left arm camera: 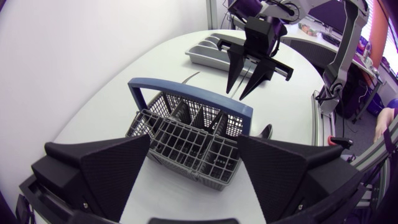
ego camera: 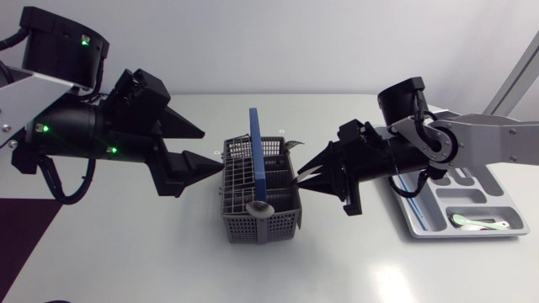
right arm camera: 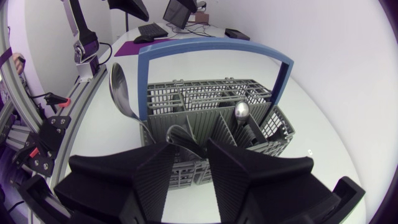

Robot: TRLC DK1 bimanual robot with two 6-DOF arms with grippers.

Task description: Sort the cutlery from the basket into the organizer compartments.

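1. Matte black and spread wide, the left gripper (left arm camera: 194,142) hovers just short of the basket (left arm camera: 180,146) with nothing between its fingers.
2. The grey mesh basket, with its blue handle (left arm camera: 186,93) upright, stands in the middle of the table and holds metal cutlery. A round-bowled spoon (right arm camera: 241,111) stands in one compartment and a large spoon (right arm camera: 121,93) leans out over the side.
3. On the basket's other side the right gripper (left arm camera: 236,94) points its tips at the rim, jaws parted. A curved metal piece (right arm camera: 181,137) rises from the nearest compartment just ahead of the gap. I cannot tell whether either finger touches it, so I judge it not yet gripped.
4. Farthest off, behind the right arm, the organizer (left arm camera: 200,57) lies well apart from the basket. One pale utensil (ego camera: 480,222) lies in a compartment, a blue one in another, and the remaining compartments look bare.
5. Judged from this, the sort is early. Two pieces seem placed, at least three wait in the basket, and the step in hand is the right gripper's next pick.
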